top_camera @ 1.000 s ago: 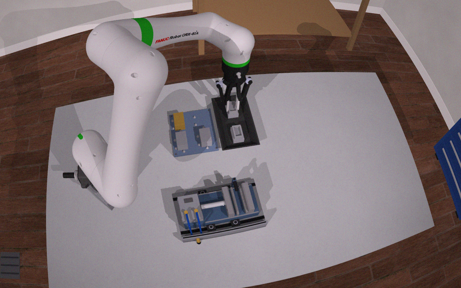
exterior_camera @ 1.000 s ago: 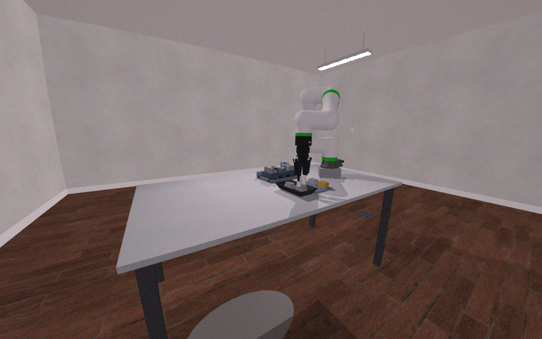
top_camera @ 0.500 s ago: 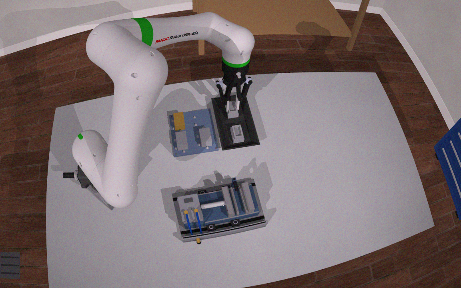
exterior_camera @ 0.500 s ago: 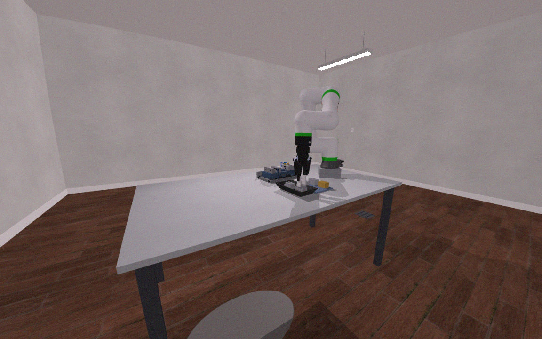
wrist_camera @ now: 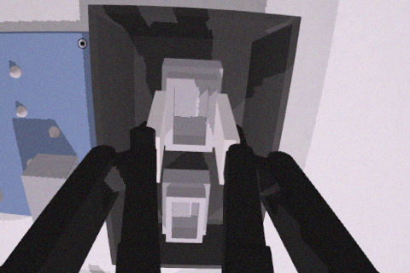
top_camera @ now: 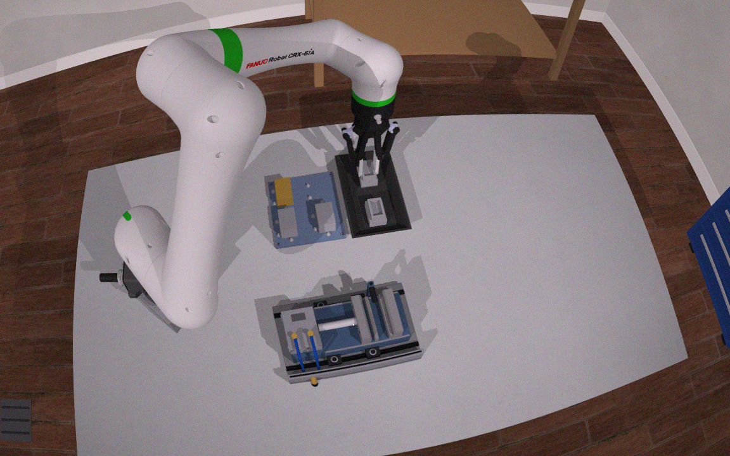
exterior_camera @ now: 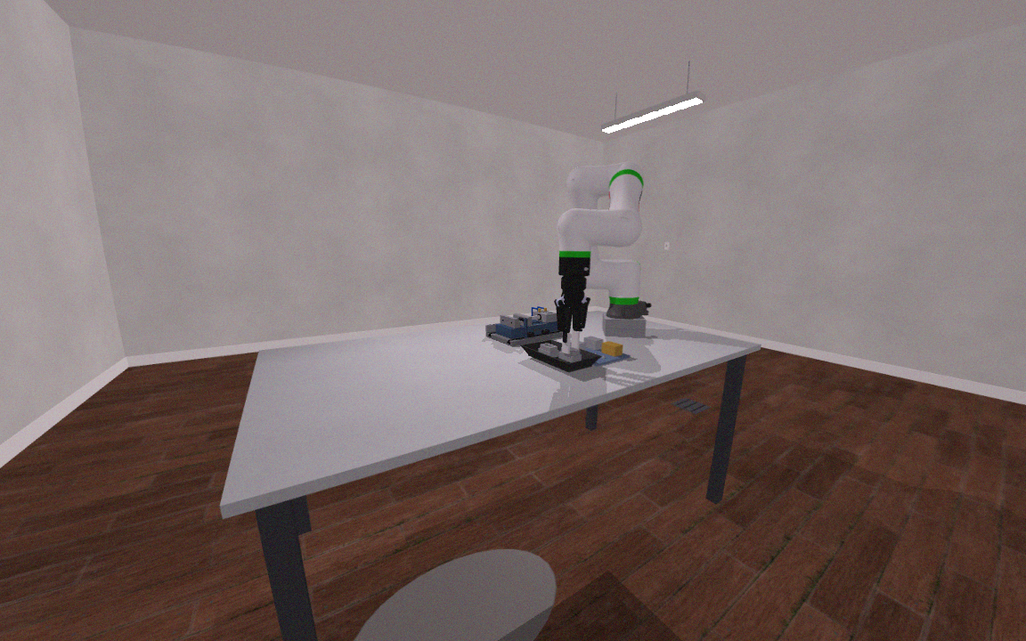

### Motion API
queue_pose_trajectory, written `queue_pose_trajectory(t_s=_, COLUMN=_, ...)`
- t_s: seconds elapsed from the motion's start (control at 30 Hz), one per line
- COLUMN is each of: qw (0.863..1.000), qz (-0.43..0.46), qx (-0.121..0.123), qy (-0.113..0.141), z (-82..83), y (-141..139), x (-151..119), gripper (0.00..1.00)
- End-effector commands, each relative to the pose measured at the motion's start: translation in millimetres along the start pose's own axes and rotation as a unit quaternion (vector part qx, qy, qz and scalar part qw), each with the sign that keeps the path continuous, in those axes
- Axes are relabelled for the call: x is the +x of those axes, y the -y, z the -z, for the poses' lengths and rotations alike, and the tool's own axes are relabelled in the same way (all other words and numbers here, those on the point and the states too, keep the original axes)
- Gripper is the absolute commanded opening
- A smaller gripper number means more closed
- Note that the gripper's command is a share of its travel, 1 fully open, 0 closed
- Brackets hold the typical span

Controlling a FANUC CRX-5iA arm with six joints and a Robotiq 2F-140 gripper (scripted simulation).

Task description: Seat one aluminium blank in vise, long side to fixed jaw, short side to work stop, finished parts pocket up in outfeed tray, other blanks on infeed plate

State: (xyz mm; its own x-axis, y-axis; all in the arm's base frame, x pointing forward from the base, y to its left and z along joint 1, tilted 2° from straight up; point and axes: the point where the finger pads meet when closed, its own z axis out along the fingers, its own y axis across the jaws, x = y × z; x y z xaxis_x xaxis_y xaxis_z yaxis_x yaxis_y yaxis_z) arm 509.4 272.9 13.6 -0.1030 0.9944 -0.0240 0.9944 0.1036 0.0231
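My gripper is shut on a grey finished part, pocket up, over the far half of the black outfeed tray. In the wrist view the part sits between my two black fingers. I cannot tell whether it touches the tray floor. A second finished part lies pocket up in the near half of the tray, and it also shows in the wrist view. The blue infeed plate holds a brass blank and two aluminium blanks. The vise stands open, its gap empty.
The work stop is a short dark rod at the far end of the vise gap. Blue hoses run from the vise's left end. The arm's base stands at the table's left. The tray walls closely flank my fingers.
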Motion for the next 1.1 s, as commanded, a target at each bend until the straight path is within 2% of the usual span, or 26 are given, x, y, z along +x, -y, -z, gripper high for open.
queue_pose_trajectory(t_s=0.0, qw=1.0, qz=0.0, qx=0.0, qy=0.0, z=0.2, y=-0.2, x=0.1, gripper=0.0)
queue_pose_trajectory(t_s=1.07, qw=1.0, qz=0.0, qx=0.0, qy=0.0, z=-8.1, y=-0.2, x=0.1, gripper=0.0)
